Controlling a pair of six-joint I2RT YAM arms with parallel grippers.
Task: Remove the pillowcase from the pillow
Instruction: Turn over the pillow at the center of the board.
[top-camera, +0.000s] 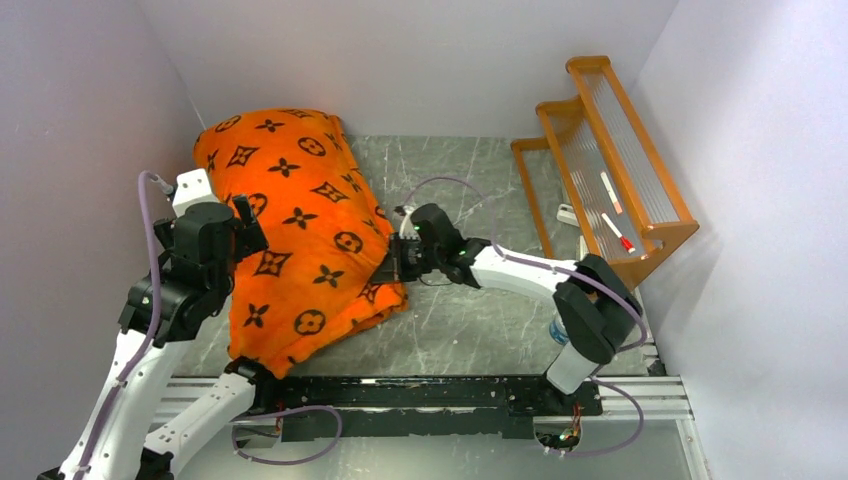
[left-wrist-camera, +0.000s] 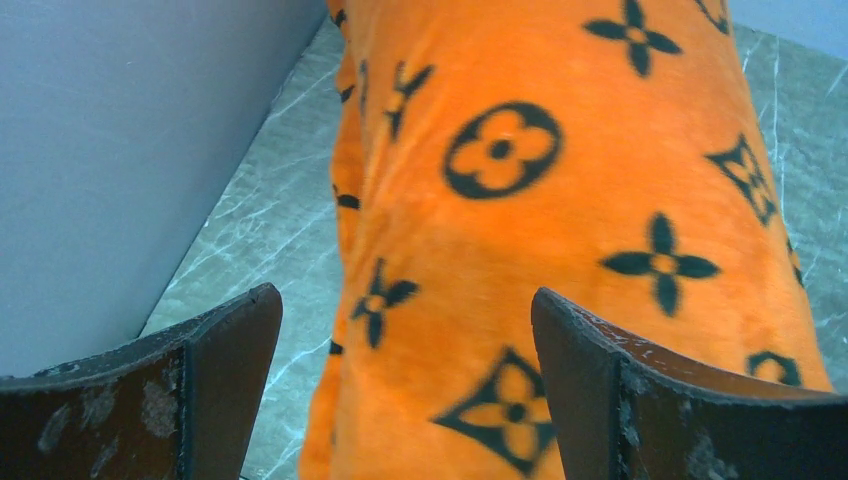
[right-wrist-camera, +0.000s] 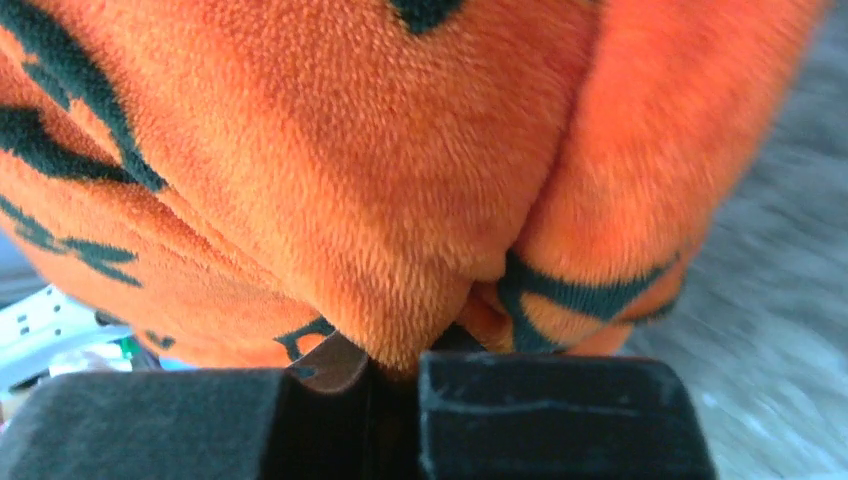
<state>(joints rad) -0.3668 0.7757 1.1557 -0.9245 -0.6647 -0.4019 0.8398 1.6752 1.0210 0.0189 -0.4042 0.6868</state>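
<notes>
A: Right end effector (top-camera: 398, 262) status?
B: Clenched on the pillowcase (top-camera: 300, 240). In the wrist view both fingers (right-wrist-camera: 540, 410) are pressed together with a fold of orange plush pinched between them.
A: Where on it?
B: Right-hand edge, near the front corner, low over the desk (top-camera: 470, 330).
A: Left end effector (top-camera: 248, 225)?
B: Released, jaws wide apart. It sits over the pillowcase's left side, about midway along. Can't tell if it touches the fabric.
A: Pillowcase position?
B: Diagonal on the left half of the desk. Far end is by the left wall (top-camera: 90, 150), near end by the arm bases. Bulges full along its length.
A: Pillow?
B: Hidden inside the fabric.
A: Anything else?
B: Orange rack (top-camera: 610, 150) at back right, well apart from the pillowcase.
</notes>
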